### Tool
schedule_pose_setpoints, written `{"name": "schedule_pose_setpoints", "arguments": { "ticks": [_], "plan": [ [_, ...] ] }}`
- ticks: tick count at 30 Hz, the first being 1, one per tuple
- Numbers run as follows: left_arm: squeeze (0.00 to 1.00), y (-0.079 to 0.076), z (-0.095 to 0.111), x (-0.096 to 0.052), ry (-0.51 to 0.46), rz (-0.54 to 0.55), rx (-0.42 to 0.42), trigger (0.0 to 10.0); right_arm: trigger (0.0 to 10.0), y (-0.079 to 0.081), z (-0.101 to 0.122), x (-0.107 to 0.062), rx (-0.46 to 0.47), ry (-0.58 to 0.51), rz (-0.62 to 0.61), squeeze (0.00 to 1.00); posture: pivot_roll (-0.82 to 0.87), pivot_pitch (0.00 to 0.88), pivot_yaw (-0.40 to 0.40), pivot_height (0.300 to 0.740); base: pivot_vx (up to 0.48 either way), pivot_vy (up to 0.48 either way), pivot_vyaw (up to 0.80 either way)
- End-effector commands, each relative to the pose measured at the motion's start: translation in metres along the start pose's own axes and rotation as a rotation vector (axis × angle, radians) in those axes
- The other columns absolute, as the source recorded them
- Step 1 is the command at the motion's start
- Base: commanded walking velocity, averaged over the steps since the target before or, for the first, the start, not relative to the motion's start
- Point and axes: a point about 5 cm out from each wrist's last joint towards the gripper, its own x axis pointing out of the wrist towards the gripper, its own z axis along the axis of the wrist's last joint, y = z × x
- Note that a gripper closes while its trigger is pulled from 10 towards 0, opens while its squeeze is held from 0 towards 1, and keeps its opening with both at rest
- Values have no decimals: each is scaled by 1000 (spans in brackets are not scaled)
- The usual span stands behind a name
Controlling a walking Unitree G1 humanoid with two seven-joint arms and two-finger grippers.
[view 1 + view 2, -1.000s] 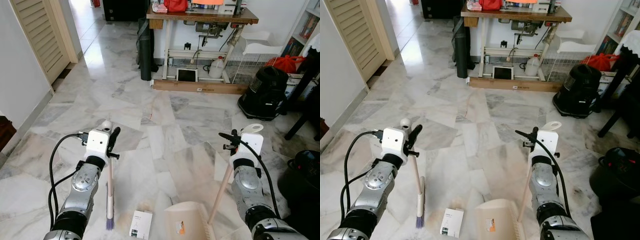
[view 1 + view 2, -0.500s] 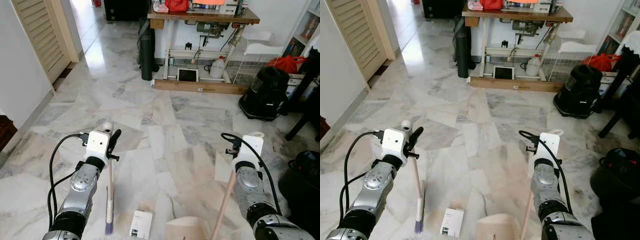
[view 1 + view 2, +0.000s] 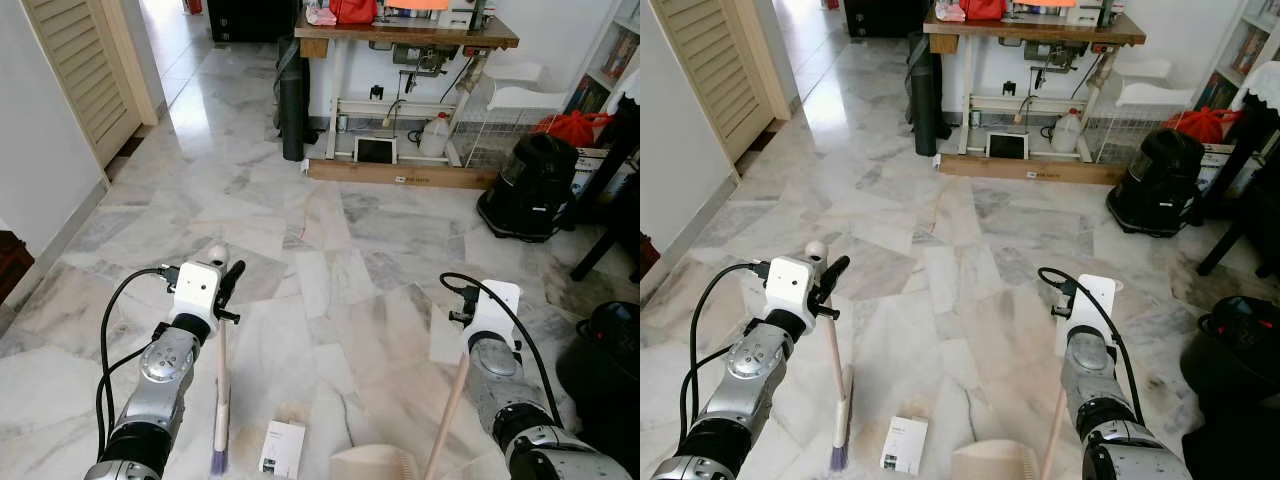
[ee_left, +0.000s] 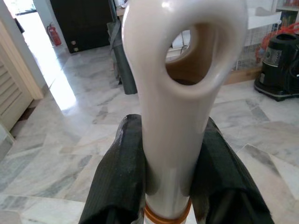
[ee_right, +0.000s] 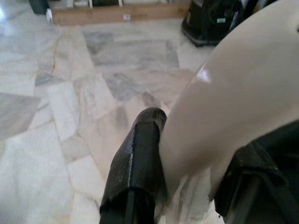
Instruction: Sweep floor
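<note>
Broom [image 3: 220,400] and dustpan [image 3: 372,463] are both in our grip over the marble floor [image 3: 320,230]. Our left gripper [image 4: 170,163] is clamped on the broom's glossy cream handle just below its hanging loop, one black finger [image 4: 117,186] pressed to each side, and the bristles meet the floor just beside a small white carton [image 3: 282,447]. Our right gripper [image 5: 187,177] is closed on the dustpan's long handle [image 3: 447,410] near its top, with the tan pan low at the near edge of the floor, close to the carton. We judge both tools light and stiff, but the smooth plastic handles look slippery, and holding them so high leaves long levers that could twist or swing. A grip lower on the shafts would steady them. The carton looks light enough to slide easily on polished marble, so short, gentle strokes toward the pan seem wise.
</note>
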Motion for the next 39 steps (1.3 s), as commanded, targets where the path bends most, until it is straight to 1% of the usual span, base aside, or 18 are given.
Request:
{"name": "schedule_pose_setpoints", "arguments": {
  "ticks": [1,7,11,14,15,16,17,18,21,24,25,26,28,29,31,35,39],
  "plan": [
    [0,4,7,5,-16,4,4,10000,10000,2,1,2,21,44,8,0,17,0,-43,740,0,0,0],
    [0,3,6,5,-11,-3,0,10000,10000,6,-3,2,76,127,33,0,19,0,-46,740,0,0,0],
    [0,2,5,5,-9,-6,-1,10000,10000,6,-3,2,70,142,35,0,19,0,-46,740,0,0,0],
    [0,2,6,6,-12,-7,-1,10000,10000,8,-1,2,80,128,41,0,18,0,-46,740,0,0,0],
    [0,2,7,6,-17,-4,0,10000,10000,9,4,3,78,96,45,0,18,0,-45,740,0,0,0],
    [0,2,7,6,-18,-3,1,10000,10000,9,5,3,76,85,46,0,18,0,-45,740,0,0,0],
    [0,2,7,6,-20,-1,1,10000,10000,9,7,3,58,65,45,0,18,0,-45,740,0,0,0],
    [0,2,7,6,-22,1,1,10000,10000,8,11,3,-23,23,36,0,21,0,-44,740,0,0,0],
    [0,2,8,5,-23,2,1,10000,10000,9,13,3,-60,-4,34,0,21,0,-44,740,0,0,0],
    [0,3,8,5,-27,4,3,10000,10000,11,14,1,-11,-36,42,0,22,0,-44,740,0,0,0],
    [0,3,9,5,-34,9,4,10000,10000,12,15,0,31,-74,44,0,24,0,-45,740,0,0,0],
    [0,3,9,5,-34,9,4,10000,10000,12,15,0,31,-74,44,0,24,0,-45,740,0,0,0],
    [0,4,10,5,-41,12,13,10000,10000,11,18,-2,67,-134,34,0,26,0,-45,740,0,0,0],
    [0,4,10,5,-41,12,13,10000,10000,11,18,-2,67,-134,34,0,26,0,-45,740,0,0,0],
    [0,4,11,5,-46,6,30,10000,10000,10,24,-4,128,-201,27,0,26,0,-45,740,0,0,0],
    [0,5,11,4,-48,8,32,10000,10000,9,25,-5,140,-238,25,0,31,0,-44,740,0,0,0],
    [0,5,11,4,-48,9,33,10000,10000,6,25,-5,130,-252,18,0,31,0,-44,740,0,0,0]
  ]
}}
